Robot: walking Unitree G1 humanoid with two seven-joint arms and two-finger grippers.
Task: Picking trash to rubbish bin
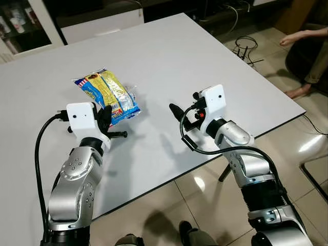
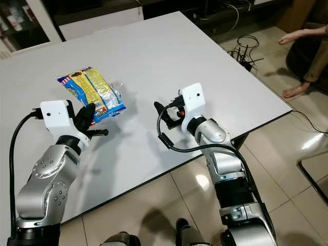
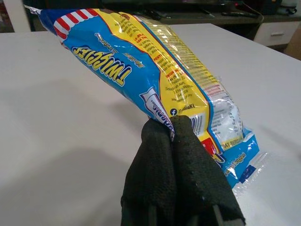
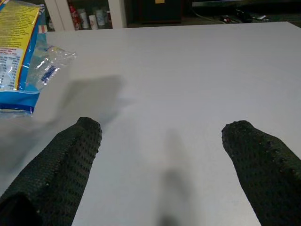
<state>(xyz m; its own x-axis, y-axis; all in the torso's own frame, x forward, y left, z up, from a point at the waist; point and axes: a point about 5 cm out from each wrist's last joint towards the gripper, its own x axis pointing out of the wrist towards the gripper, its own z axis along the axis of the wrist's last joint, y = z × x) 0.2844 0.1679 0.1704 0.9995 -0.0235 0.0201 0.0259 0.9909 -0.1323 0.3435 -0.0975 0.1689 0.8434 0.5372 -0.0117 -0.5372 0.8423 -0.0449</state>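
Observation:
A blue and yellow snack packet (image 1: 107,95) is tilted up off the white table (image 1: 205,61), its far end raised. My left gripper (image 1: 105,117) is shut on the packet's lower edge; in the left wrist view both black fingers (image 3: 188,165) pinch the wrapper (image 3: 155,70) near its clear sealed end. My right gripper (image 4: 162,129) is open just above the bare tabletop, to the right of the packet (image 4: 19,52), with nothing between its fingers. It sits near the table's front right edge (image 1: 177,110).
The table's front edge runs diagonally just past both arms, with glossy tiled floor (image 1: 205,184) below. A person's bare feet (image 1: 297,92) and cables (image 1: 246,48) are on the floor at the far right. A shelf unit (image 1: 20,20) stands at the back left.

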